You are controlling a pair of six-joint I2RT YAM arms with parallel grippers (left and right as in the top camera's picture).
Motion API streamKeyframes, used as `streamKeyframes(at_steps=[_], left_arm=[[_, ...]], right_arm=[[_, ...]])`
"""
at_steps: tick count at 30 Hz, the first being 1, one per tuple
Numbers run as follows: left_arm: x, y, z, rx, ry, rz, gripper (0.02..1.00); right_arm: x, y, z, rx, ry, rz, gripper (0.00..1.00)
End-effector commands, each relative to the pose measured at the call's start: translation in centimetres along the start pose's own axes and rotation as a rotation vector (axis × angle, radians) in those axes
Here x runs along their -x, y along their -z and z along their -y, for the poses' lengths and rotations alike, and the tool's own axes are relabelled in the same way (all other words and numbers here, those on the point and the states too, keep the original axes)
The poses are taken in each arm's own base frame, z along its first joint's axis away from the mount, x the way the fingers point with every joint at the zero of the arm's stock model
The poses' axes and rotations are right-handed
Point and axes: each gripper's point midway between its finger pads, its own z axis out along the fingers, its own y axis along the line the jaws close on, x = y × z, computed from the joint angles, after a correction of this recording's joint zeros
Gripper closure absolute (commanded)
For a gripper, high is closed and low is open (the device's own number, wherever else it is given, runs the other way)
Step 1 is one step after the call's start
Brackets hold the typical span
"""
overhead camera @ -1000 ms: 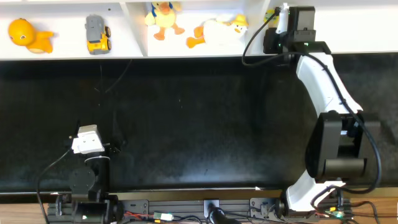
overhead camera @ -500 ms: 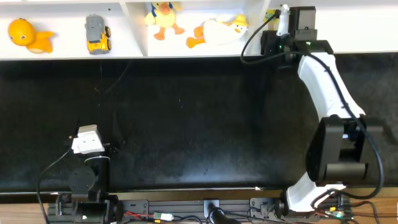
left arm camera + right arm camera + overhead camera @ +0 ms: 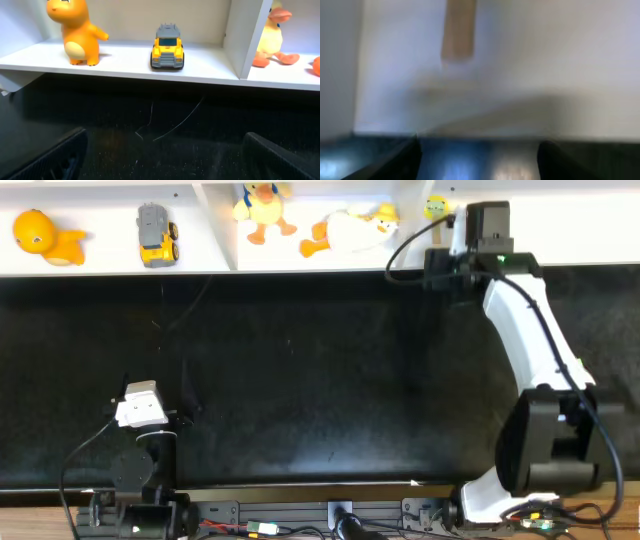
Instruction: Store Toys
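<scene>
White shelf [image 3: 545, 75] fronts the right gripper [image 3: 477, 152], spread wide and empty.

The left gripper [image 3: 165, 167] is held level well above a black table [image 3: 150, 125], its 2 dark fingers [image 3: 55, 160] spread wide apart with nothing between them. Thin pale scratches mark the tabletop. Past the table's far edge runs a white shelf [image 3: 125, 65]. On it stand 2 toys well apart: an orange figure [image 3: 77, 32], upright, and a yellow truck [image 3: 167, 46] with a grey top, its front facing the gripper. A white divider [image 3: 245, 35] closes off that compartment. In the next compartment sits a yellow plush duck [image 3: 275, 35] with orange feet.
</scene>
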Motion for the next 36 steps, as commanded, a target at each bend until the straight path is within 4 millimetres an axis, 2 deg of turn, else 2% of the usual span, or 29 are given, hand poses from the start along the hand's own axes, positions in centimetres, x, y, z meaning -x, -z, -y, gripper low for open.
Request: streamKeyframes(at_steps=[1, 8, 21, 26, 29, 34, 36], left_arm=[[0.1, 0.1, -0.3, 0.016, -0.020, 0.009, 0.020], [0.1, 0.1, -0.3, 0.016, -0.020, 0.009, 0.020], [0.1, 0.1, -0.3, 0.016, -0.020, 0.009, 0.020], [0.1, 0.1, -0.3, 0.016, -0.020, 0.009, 0.020], [0.1, 0.1, -0.3, 0.016, -0.020, 0.009, 0.020], [0.1, 0.1, -0.3, 0.016, -0.020, 0.009, 0.020], [0.1, 0.1, -0.3, 0.016, -0.021, 0.009, 0.020]], right_arm=[[-1.2, 2.0, 0.2, -0.012, 0.001, 0.020, 0.198], [-3.9, 5.0, 0.2, -0.017, -0.018, 0.030, 0.003], [-12.0, 10.4, 2.1, -0.136, -0.103, -0.104, 0.005], [-14.8, 11.6, 2.8, -0.162, -0.117, -0.165, 0.001], [-16.0, 12.3, 3.9, -0.181, -0.167, -0.190, 0.003], [-18.5, 13.6, 7.3, -0.244, -0.320, -0.261, 0.005], [-18.8, 13.9, 8.3, -0.262, -0.365, -0.263, 0.003]])
